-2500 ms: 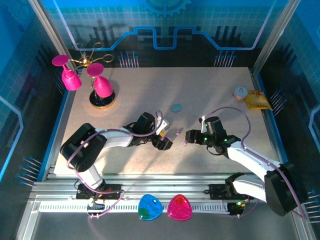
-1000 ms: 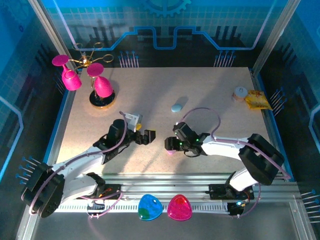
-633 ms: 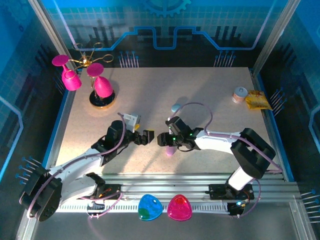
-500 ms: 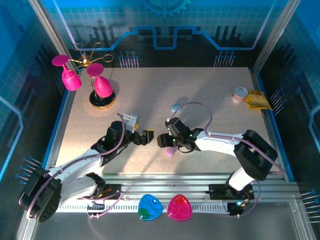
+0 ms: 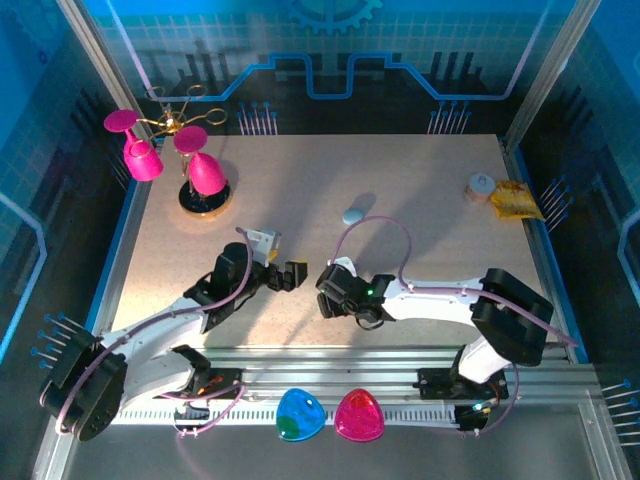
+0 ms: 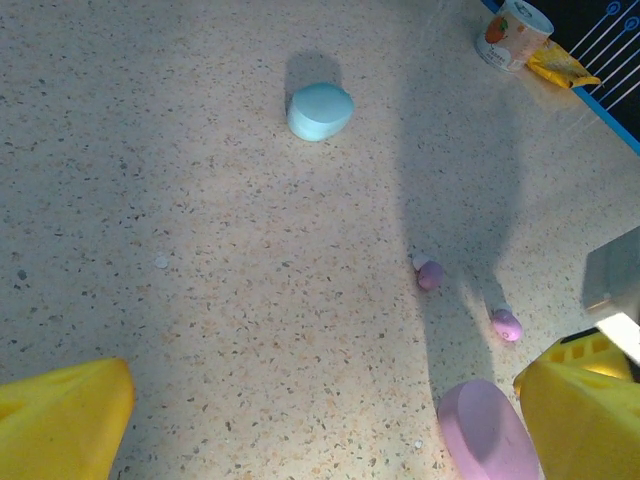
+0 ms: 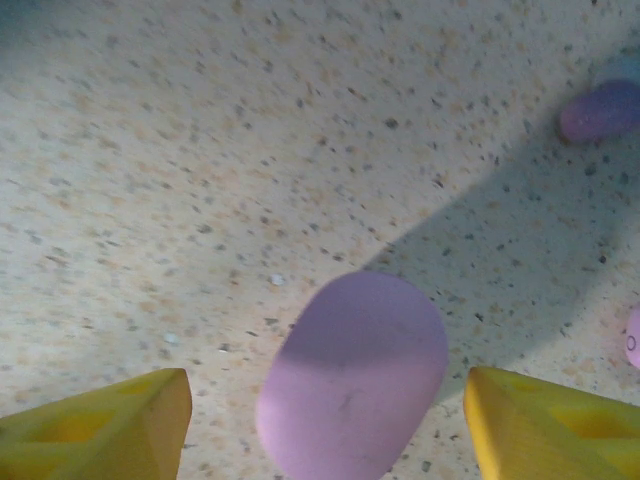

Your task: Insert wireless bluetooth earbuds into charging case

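A closed light purple case (image 7: 355,375) lies on the speckled table between the yellow fingers (image 7: 100,425) of my open right gripper (image 7: 328,400), touching neither. One purple earbud (image 7: 600,110) lies beyond it, another (image 7: 634,338) at the frame edge. From above, my right gripper (image 5: 328,296) covers that case. My left gripper (image 5: 292,274) hovers open just left of it, holding nothing. The left wrist view has both purple earbuds (image 6: 430,273) (image 6: 506,324), the purple case (image 6: 487,430) and a closed pale blue case (image 6: 320,110) (image 5: 353,214). The pale blue-white earbuds are out of view.
Pink glasses on a gold stand (image 5: 165,150) occupy the back left. A small cup (image 5: 481,186) and a yellow packet (image 5: 515,200) sit at the back right. Blue (image 5: 300,415) and pink (image 5: 359,415) shapes rest on the front rail.
My right gripper has swung left and toward the near edge, coming down over the purple case. The left gripper drew back earlier and has held still for the last second.
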